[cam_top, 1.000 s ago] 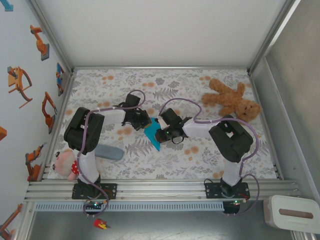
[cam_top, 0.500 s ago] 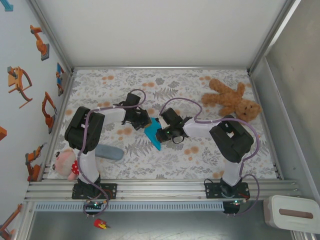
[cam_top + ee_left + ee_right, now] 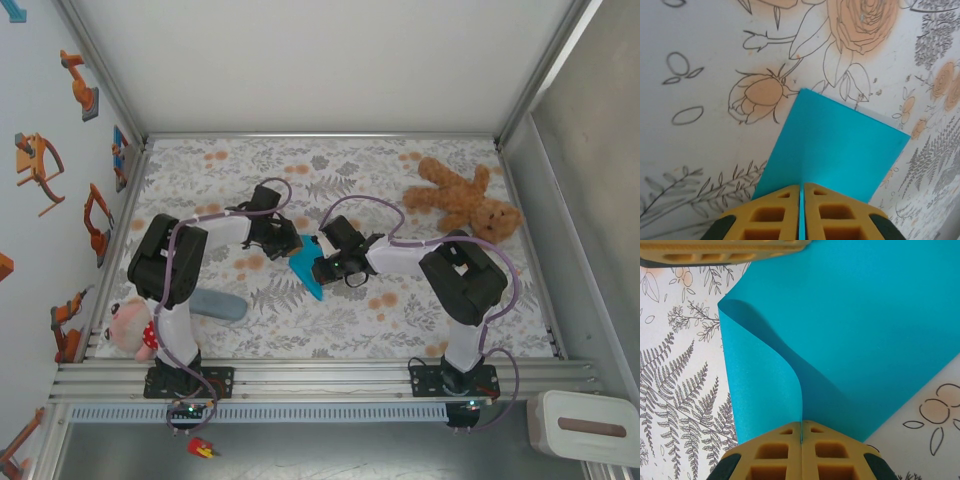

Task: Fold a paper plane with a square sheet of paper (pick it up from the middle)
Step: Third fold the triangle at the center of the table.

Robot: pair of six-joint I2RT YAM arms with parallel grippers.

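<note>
Paper [image 3: 865, 315] spans between left pincer [image 3: 802, 195] and right pincer [image 3: 801, 432], clamped by both.

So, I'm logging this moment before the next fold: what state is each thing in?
square sheet of paper, curved over on itself, one layer bowing up, gripped on two sides.
left fingers, shut on the paper.
right fingers, shut on the paper.
teddy bear, lying sprawled on the table, apart from both arms.
grey-blue case, lying flat.
</note>
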